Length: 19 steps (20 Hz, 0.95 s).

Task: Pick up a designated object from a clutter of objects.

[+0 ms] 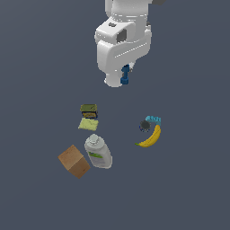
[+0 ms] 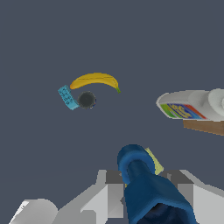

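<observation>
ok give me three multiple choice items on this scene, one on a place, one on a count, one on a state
1. Where is the yellow curved banana?
A. touching the light cyan piece beside the black round piece
B. against the brown cardboard cube
C. under the white jug with the green label

2. How many items lie on the floor?
A. three
B. five
C. seven

3. What state is the gripper in?
A. open, empty
B. shut on the tiny dark blue knobby piece
C. shut on the jug

Answers: 1 A, the two sit together in both views. 2 C, cube, jug, olive box, pale yellow flat piece, cyan piece, black round piece, banana. 3 B, the blue piece sits between the fingers, raised off the floor.
</observation>
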Tool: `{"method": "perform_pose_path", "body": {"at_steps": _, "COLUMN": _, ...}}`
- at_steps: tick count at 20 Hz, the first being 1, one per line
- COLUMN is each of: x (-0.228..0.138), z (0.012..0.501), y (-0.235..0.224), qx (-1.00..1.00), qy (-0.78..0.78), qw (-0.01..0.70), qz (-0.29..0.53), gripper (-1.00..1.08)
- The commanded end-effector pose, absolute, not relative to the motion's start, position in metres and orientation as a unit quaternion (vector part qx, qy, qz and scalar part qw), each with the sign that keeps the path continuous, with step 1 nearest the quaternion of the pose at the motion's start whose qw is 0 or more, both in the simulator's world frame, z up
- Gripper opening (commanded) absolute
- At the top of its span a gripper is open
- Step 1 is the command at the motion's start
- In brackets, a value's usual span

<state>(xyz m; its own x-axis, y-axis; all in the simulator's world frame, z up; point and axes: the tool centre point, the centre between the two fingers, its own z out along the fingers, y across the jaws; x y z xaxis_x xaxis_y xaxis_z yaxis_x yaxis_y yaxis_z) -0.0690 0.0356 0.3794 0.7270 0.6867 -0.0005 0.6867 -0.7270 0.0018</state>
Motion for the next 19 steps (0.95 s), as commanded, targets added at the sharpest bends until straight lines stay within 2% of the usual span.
{"method": "perform_pose_path", "body": {"at_steps": 1, "x": -0.065, "z": 0.4, "y": 0.043, "qx": 0.929, "qy": 0.369, "qw": 0.0, "qz": 0.0, "gripper": -1.0}}
{"method": "perform_pose_path", "body": {"at_steps": 10, "x": -0.053, "z": 0.446, "y": 0.059, "qx": 0.929, "qy": 0.369, "qw": 0.0, "qz": 0.0, "gripper": -1.0}}
{"method": "perform_pose_path", "body": {"at_steps": 19, "x": -0.049, "z": 0.459, "y": 0.063, "qx": 0.929, "qy": 0.369, "qw": 0.0, "qz": 0.0, "gripper": -1.0}}
